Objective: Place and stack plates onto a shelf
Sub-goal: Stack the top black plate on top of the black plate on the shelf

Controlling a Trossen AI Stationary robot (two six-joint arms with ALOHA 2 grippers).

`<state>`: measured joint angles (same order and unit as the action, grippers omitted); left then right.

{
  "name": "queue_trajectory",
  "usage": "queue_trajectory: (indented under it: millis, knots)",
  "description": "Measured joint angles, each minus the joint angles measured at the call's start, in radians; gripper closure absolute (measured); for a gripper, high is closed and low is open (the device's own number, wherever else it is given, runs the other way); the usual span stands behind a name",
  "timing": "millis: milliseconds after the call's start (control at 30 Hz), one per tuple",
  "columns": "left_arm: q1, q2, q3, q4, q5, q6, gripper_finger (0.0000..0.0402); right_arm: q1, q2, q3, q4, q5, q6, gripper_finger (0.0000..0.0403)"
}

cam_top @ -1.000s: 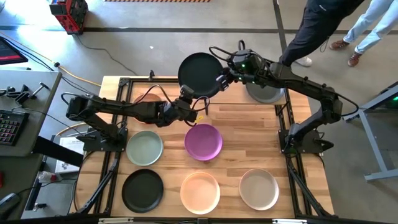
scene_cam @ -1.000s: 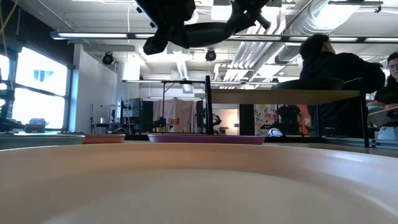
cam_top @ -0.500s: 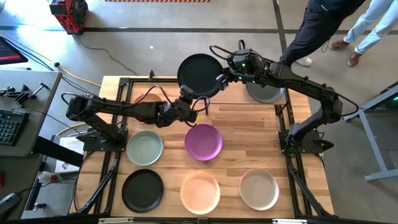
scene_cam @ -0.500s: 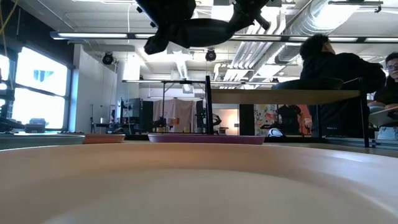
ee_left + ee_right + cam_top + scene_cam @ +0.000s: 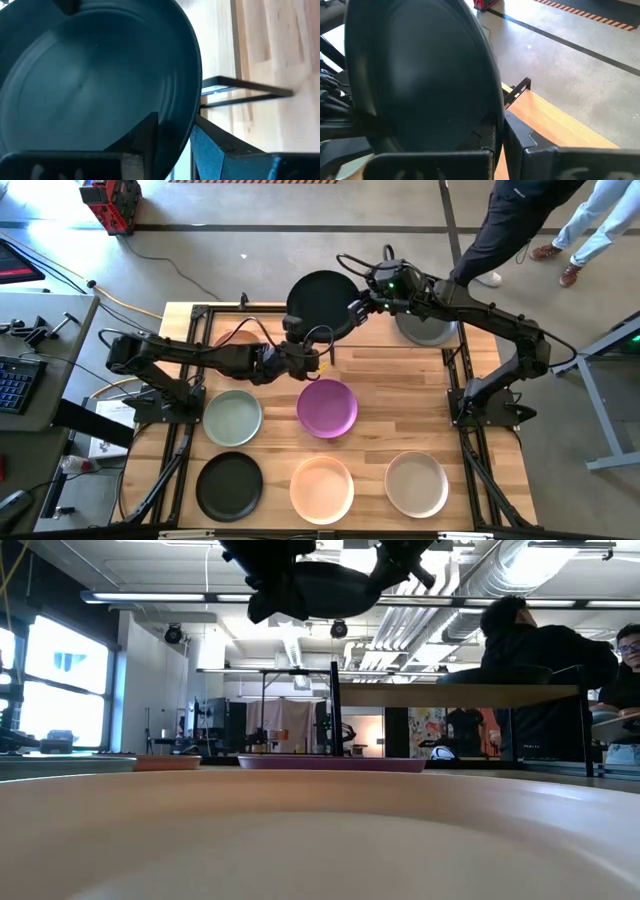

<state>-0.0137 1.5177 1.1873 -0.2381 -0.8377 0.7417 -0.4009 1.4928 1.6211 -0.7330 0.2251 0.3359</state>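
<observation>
Black plate (image 5: 322,302) clamped in right hand (image 5: 354,308), left hand (image 5: 300,352) beside.

no readable text, labels or numbers anywhere.

My right arm comes in from the right side of the high view, elbow bent at mid-right, forearm reaching up-left to top centre. My right gripper (image 5: 354,308) sits there, fingers pinched tight on the right rim of the black plate (image 5: 322,301), held up off the table. In the right wrist view the rim runs between my two fingers (image 5: 492,131). My left arm stretches from the left edge across the middle of the high view, wrist near centre. My left gripper (image 5: 298,352) is at the plate's lower edge, fingers straddling the rim with a gap showing in the left wrist view, not clamping.
</observation>
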Motion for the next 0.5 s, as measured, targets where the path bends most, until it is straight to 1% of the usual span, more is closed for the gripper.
queue_trajectory:
  millis: [200, 300, 500]
  knots:
    - [-0.039, -0.001, 0.0, -0.001, -0.031, -0.071, 0.03, -0.057, -0.038, 0.0, -0.053, 0.009, -0.014, 0.0402]
    - [-0.056, -0.001, 0.0, -0.001, -0.048, -0.105, 0.03, -0.097, -0.077, 0.0, -0.1, 0.006, -0.023, 0.0402]
    - [-0.066, -0.001, 0.0, -0.001, -0.051, -0.144, 0.03, -0.173, -0.163, 0.0, -0.176, 0.004, -0.031, 0.0402]
